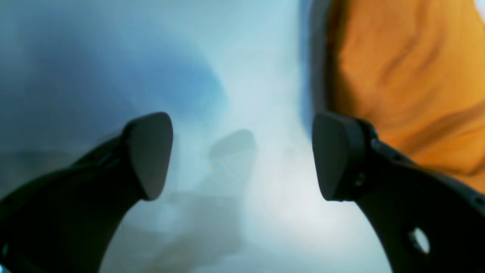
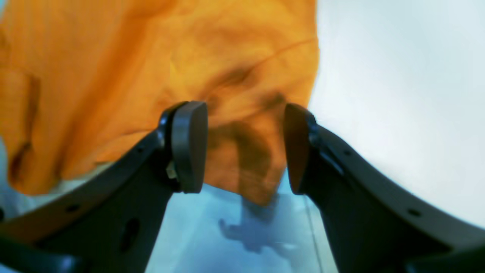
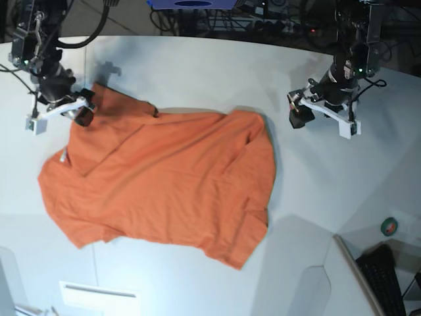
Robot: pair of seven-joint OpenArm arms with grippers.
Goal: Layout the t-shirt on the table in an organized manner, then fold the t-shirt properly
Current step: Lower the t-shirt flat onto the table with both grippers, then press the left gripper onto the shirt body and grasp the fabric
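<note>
Near edge of the surface (image 3: 316,197): white panel at 7 o'clock (image 3: 99,291), keyboard corner (image 3: 385,280) and a green tape roll (image 3: 390,226) at 4–5 o'clock.

Shirt (image 3: 164,181) lies mid-surface, spread mostly flat but skewed and wrinkled. One sleeve folds over the body toward 10 o'clock, the lowest corner points to 5 o'clock, and a fold runs along the edge at 3 o'clock. A small white tag (image 3: 64,156) shows at the 9 o'clock side.

Right fingers (image 3: 80,112) are at 10 o'clock, over the shirt's top corner. In the right wrist view the right fingers (image 2: 245,148) stand apart with a clear gap; orange cloth fills the background behind and beyond them, nothing clamped between the pads (image 2: 189,146). Their shadow falls on the surface below the cloth edge.

Left fingers (image 3: 299,113) are at 2 o'clock, over bare surface, apart from the shirt's nearest edge. In the left wrist view the left fingers (image 1: 242,155) are spread wide and empty, only white surface between them. The shirt edge sits off at the 1 o'clock side of that view, beyond one fingertip (image 1: 333,155), no contact.

Far edge at 12 o'clock: dark floor, cables (image 3: 276,20), a blue object (image 3: 191,3).
</note>
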